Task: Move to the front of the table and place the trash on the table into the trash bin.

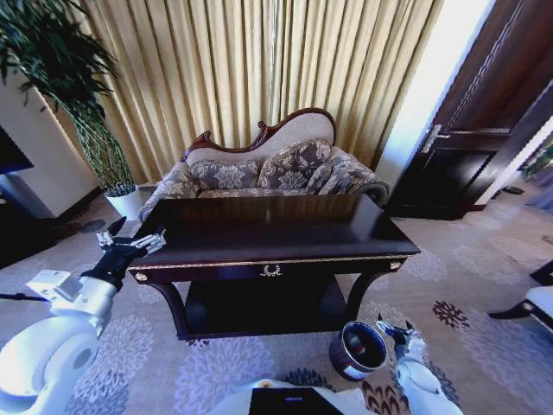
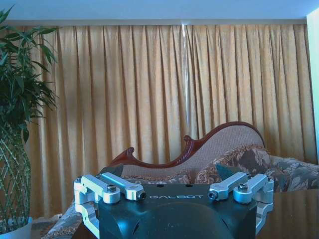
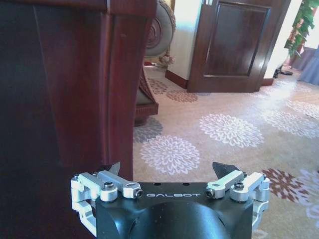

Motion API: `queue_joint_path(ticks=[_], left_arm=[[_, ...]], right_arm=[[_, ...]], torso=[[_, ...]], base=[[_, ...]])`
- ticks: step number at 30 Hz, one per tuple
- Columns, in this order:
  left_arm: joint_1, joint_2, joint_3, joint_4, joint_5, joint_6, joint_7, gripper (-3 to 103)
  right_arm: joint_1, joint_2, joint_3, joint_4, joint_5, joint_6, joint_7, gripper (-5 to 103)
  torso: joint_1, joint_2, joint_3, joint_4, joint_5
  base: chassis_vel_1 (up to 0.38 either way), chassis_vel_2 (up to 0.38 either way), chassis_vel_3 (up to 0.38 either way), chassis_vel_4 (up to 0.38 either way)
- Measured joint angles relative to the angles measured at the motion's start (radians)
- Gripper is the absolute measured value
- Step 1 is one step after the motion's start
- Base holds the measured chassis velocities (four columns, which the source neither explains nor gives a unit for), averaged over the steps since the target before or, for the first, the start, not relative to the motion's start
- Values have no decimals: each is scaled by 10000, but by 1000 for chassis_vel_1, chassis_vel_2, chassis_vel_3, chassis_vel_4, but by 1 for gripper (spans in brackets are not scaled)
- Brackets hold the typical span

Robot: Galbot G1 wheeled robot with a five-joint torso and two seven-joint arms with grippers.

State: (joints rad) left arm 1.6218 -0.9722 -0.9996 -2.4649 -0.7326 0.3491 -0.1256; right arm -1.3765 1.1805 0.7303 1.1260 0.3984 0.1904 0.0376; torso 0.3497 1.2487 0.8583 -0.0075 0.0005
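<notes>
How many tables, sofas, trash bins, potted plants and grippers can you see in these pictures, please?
Table: 1
Sofa: 1
Trash bin: 1
Potted plants: 2
Grippers: 2, the left gripper by the table's left corner and the right gripper beside the bin, both open
Total: 7

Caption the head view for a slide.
Robot facing the dark table, left gripper open at its corner, right gripper open beside the trash bin.

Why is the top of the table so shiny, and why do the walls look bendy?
Head view: the glossy table mirrors the sofa, and the wide lens bows the door at the picture's edge. Left wrist view: daylight glows through the curtains.
</notes>
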Motion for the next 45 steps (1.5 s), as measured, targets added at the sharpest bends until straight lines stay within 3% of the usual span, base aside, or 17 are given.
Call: queue_joint_path(ticks=[7, 8, 11, 15, 20, 24, 27, 32, 40, 45], left_arm=[[-32, -52, -21, 0, -2, 5, 9, 100], [-32, -52, -21, 0, -2, 5, 9, 100], [-30, -98, -118, -6, -15, 8, 16, 100], [-47, -119, -151, 22, -30, 8, 26, 100], [-93, -198, -133, 45, -43, 8, 22, 100], [-105, -247, -113, 13, -50, 7, 19, 100], [-74, -299, -241, -165, -167, 19, 18, 100], [-48, -418, -774, -343, -425, 276, -40, 100], [104, -724, -1096, -361, -786, 1119, -637, 100], [257, -1019, -1083, -361, -647, 1307, -755, 100]], right_arm=[[-1809, -419, 161, 3028, 1165, -1018, -733, 100], [-1809, -419, 161, 3028, 1165, -1018, -733, 100], [-3189, -642, 703, 5397, 1801, -1127, -1382, 100], [-3901, -657, 1069, 6871, 2441, -1128, -1458, 100], [-4445, -520, 1400, 9247, 2930, -1259, -1368, 100], [-4235, -515, 1374, 10816, 3125, -2015, -820, 100], [-3905, -918, 1212, 12611, 3475, -2951, -130, 100], [-3887, -1356, 1286, 13776, 3775, -3736, 459, 100], [-3878, -1660, 1337, 13860, 3374, -3993, 961, 100], [-3822, -1799, 1369, 13672, 3375, -4014, 1136, 100]], torso=[[0, 1, -1, -4, -5], [0, 1, -1, -4, -5], [-2, 1, -1, 1, -7], [-1, 1, -1, -2, -6], [-2, 2, -1, -1, -7], [-2, 1, -1, 0, -6], [-1, 0, 0, 4, -7], [-1, 2, 0, 0, -8], [0, 0, 0, 0, -5], [0, 1, 0, 0, -5]], base=[[0, 0, 0, 0], [0, 0, 0, 0], [0, 0, 0, 0], [0, 0, 0, 0], [0, 0, 0, 0], [0, 0, 0, 0], [0, 0, 0, 0], [0, 0, 0, 0], [0, 0, 0, 0], [0, 0, 0, 0]])
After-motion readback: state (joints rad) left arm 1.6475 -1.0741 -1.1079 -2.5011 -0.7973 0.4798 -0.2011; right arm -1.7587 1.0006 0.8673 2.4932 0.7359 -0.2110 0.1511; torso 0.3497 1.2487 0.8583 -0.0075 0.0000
